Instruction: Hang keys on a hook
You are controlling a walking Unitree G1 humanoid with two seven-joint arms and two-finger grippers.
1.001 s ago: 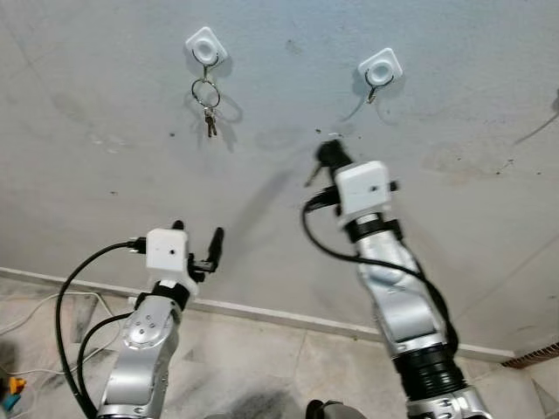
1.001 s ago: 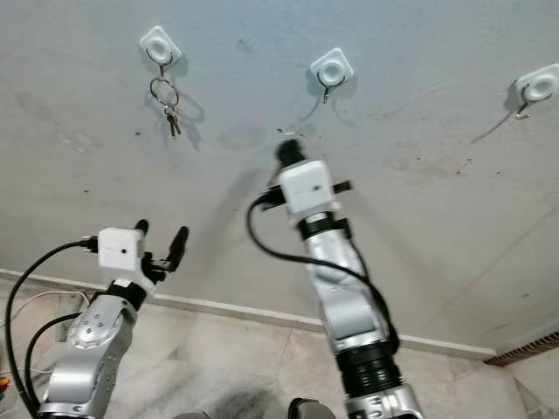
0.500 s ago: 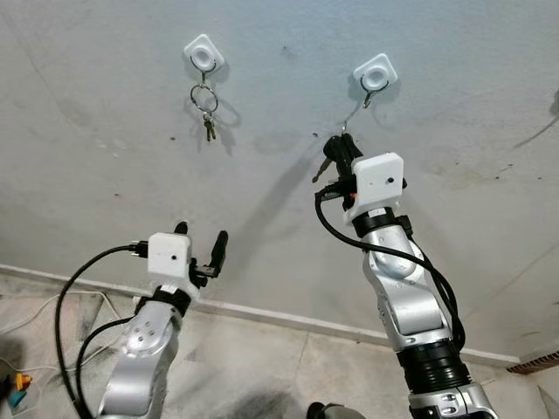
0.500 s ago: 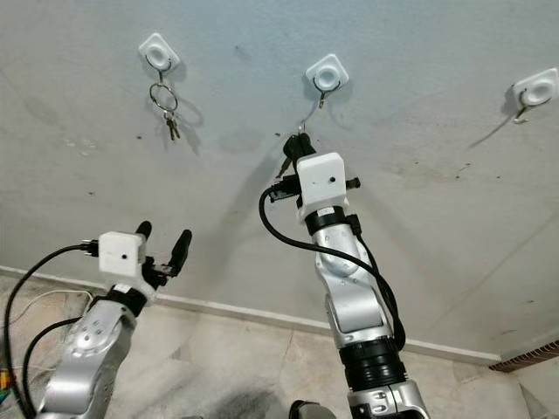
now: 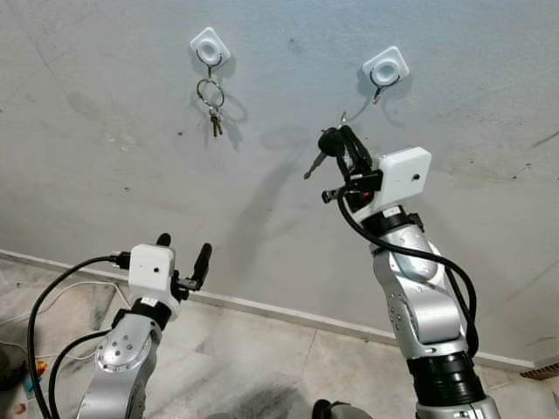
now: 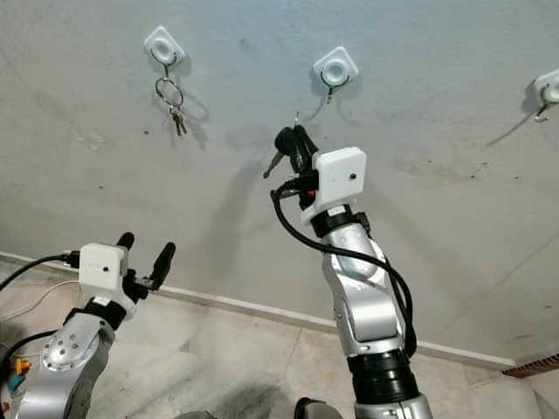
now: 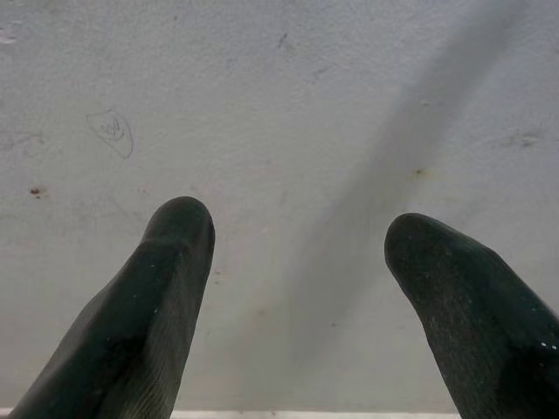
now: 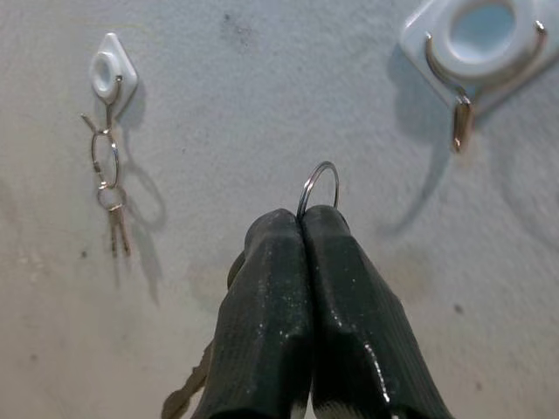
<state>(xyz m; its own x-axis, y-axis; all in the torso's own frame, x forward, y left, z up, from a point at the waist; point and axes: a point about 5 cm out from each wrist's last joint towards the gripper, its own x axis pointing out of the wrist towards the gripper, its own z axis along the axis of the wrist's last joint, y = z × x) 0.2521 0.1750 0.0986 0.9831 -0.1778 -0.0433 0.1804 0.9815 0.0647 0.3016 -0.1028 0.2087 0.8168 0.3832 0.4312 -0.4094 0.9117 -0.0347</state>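
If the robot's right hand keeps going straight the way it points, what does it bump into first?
Probably the bare grey wall. The right gripper, pinching the key ring, points just beside the empty hook, though depth is hard to judge.

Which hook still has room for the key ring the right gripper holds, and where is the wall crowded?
The middle hook, just above the right gripper and its key ring, is bare. A further hook at the right edge looks bare too. The left hook already carries keys. The left gripper hovers open, low by the wall.
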